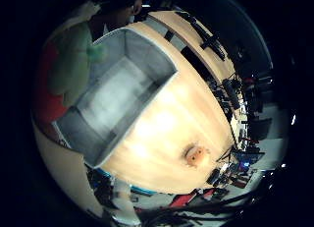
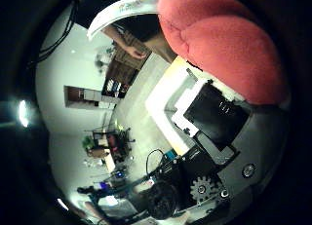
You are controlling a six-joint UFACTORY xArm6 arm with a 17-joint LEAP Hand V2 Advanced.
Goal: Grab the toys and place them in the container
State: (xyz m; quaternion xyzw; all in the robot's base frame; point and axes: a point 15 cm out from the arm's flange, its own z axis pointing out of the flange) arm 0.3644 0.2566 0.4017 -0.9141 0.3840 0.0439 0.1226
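A soft red and green toy [image 2: 229,40] sits close against my palm; it also shows in the little finger side view [image 1: 61,70]. My right hand [image 2: 210,118] has white and black fingers curled in beside the toy and holds it. A grey rectangular container [image 1: 113,89] stands open on the wooden table [image 1: 167,124] below the hand, and nothing shows inside it. A small orange toy [image 1: 197,153] lies on the table a short way from the container.
The table's far edge runs along desks with dark equipment [image 1: 231,89]. The thumb side view shows the room, with shelves [image 2: 112,84] and a white surface [image 2: 171,98].
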